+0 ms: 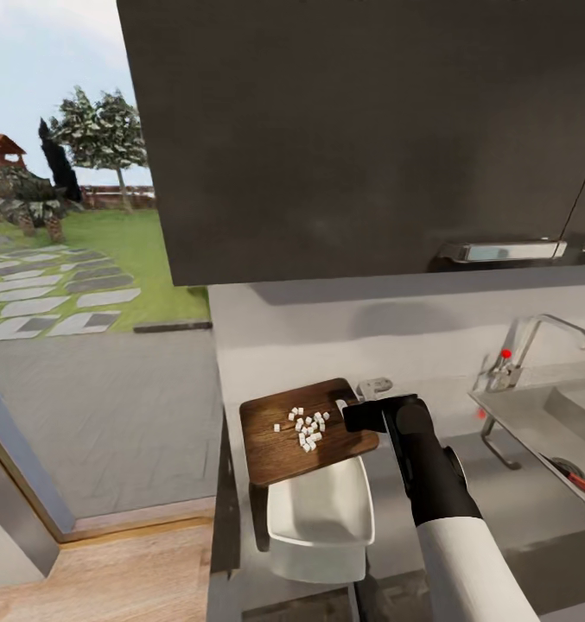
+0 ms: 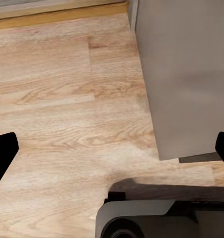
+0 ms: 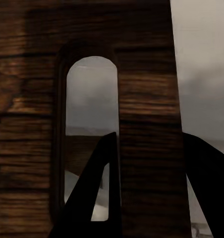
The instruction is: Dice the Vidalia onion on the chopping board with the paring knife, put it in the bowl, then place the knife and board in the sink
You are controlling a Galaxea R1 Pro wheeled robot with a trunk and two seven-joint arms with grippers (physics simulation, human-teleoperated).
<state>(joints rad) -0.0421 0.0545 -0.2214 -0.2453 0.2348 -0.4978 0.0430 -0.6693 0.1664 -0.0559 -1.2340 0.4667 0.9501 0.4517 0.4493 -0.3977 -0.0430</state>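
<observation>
No labels or writing anywhere that I can read. My right pincer (image 1: 359,416) is clamped on the chopping board (image 1: 305,429) by its handle end, one finger (image 3: 94,191) poking through the handle slot and the other on the outer edge, so the dark-grained wood sits pinched between them. The board is lifted over the countertop (image 1: 508,510) and tilted, with the diced onion (image 1: 307,428) sitting as a small cluster of pale cubes near its middle. The white bowl (image 1: 321,518) is right under the board's low edge, at about 6 o'clock from it. The sink (image 1: 562,422) is off at 3 o'clock with its chrome tap (image 1: 534,341) and red knob, and the red-handled paring knife (image 1: 577,480) lies by its front rim. My left pincer (image 2: 112,148) hangs spread wide over the wood floor (image 2: 67,99), gripping nothing.
</observation>
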